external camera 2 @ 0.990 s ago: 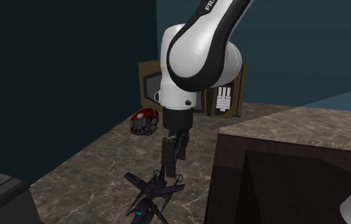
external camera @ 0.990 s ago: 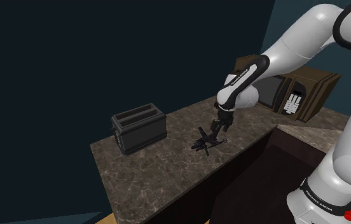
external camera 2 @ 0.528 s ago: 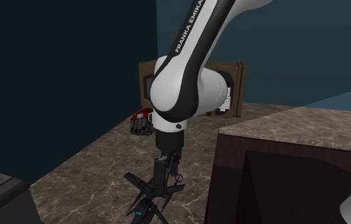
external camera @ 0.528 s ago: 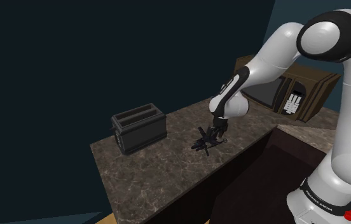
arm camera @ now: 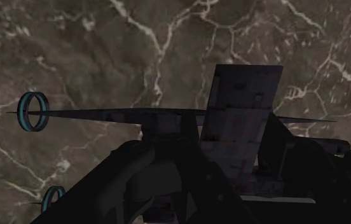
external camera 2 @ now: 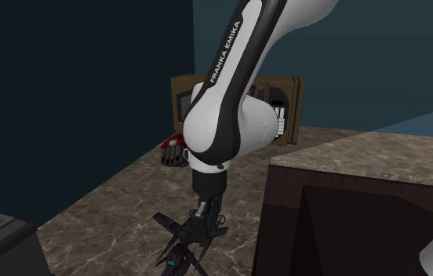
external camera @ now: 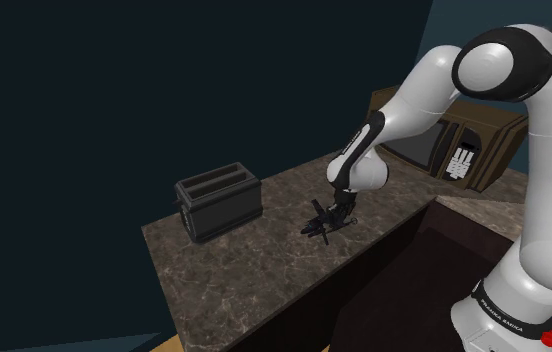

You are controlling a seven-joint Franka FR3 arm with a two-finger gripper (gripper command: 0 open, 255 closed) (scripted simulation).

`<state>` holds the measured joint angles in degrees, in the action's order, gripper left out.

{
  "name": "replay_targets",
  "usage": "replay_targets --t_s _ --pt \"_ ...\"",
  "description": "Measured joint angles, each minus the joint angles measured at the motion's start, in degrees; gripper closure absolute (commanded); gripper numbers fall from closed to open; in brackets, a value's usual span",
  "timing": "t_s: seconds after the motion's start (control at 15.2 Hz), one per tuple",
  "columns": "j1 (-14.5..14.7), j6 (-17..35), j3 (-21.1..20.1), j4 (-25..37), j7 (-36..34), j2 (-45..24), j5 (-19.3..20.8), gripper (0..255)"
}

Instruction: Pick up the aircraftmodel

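The aircraft model (external camera: 322, 227) looks light and brittle. Its thin dark wings taper to needle tips, 2 small cyan rings (arm camera: 33, 103) sit at the ends on one side, and 1 upright tail fin (arm camera: 241, 105) rises from the body. Those spikes would probably bend, snap or slip under pressure, so the thicker body beneath the fin seems the safest hold. The model lies on the dark marble counter (external camera: 254, 275), well apart from the toaster (external camera: 219, 203), toward the shoulder view's right of it. The gripper (external camera 2: 201, 226) hangs directly over the model, its jaws apart on either side of the fin and clamped on nothing. The white arm (external camera 2: 227, 118) rises above it.
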<state>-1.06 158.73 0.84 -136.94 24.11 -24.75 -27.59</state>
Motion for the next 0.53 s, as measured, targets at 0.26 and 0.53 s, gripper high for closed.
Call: replay_targets --t_s 0.26,0.53 --pt "0.0 0.0 0.0 0.0 0.0 0.0 0.0 255" --pt "0.1 -0.3 0.2 -0.1 -0.2 0.3 0.2 255"
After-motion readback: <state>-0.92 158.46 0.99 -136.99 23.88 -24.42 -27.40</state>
